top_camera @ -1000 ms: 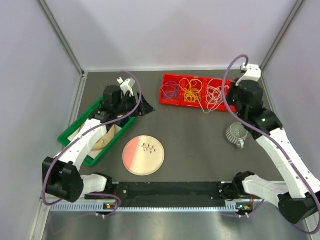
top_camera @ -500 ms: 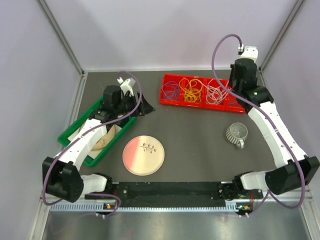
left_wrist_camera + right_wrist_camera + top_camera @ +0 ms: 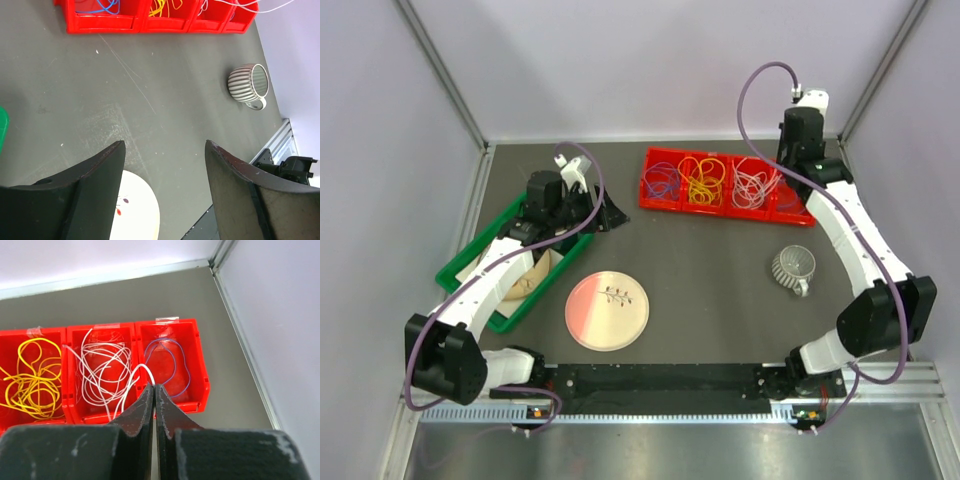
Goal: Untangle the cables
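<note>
Looking through your right wrist camera, you get what the overhead view cannot give: the right gripper (image 3: pixel 153 386) has its fingers pressed together on a loop of the white cable (image 3: pixel 102 371), which rises from its compartment up to the tips. From overhead those fingertips are too small to read.

The red tray (image 3: pixel 715 207) sits at the back of the table (image 3: pixel 710 270), just right of centre, with four compartments in a row. The blue-purple cable (image 3: pixel 662 180) lies in the leftmost, the yellow cable (image 3: pixel 704 181) next and the white one third. A thin purple cable (image 3: pixel 172 365) lies in the rightmost, clear only from the right wrist. The green bin (image 3: pixel 460 252) at the left holds something tan that you cannot identify.

Your right arm stretches far, over the tray's right end. The left gripper (image 3: pixel 165 145) hangs with jaws apart and empty above bare table, just right of the bin and beyond the plate (image 3: pixel 607 310). Its camera looks across to the mug (image 3: pixel 248 84) and the tray's near wall.
</note>
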Robot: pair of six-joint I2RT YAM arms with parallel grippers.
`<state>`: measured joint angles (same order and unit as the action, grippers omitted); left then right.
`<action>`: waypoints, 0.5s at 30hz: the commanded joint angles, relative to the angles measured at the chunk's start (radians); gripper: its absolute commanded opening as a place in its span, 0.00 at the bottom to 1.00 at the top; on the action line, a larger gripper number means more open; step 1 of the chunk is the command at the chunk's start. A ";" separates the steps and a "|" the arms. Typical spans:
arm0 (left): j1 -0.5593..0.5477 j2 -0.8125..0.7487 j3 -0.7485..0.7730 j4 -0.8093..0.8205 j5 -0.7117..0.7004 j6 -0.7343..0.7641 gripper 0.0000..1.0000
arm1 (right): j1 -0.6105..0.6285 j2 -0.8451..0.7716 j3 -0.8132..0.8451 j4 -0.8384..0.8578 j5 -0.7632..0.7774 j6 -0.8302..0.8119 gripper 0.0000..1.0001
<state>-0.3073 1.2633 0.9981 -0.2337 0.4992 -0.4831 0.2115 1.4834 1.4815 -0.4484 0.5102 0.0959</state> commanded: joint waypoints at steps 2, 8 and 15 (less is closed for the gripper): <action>-0.001 -0.004 0.030 0.027 -0.007 0.018 0.70 | -0.009 0.055 0.072 0.071 -0.013 -0.012 0.00; -0.001 0.004 0.036 0.020 -0.014 0.023 0.70 | -0.011 0.145 0.114 0.089 -0.022 -0.013 0.00; -0.001 0.024 0.048 0.013 -0.013 0.031 0.70 | -0.012 0.300 0.189 0.099 -0.007 -0.019 0.00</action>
<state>-0.3073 1.2751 0.9993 -0.2409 0.4854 -0.4721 0.2108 1.7065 1.5936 -0.3943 0.4961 0.0864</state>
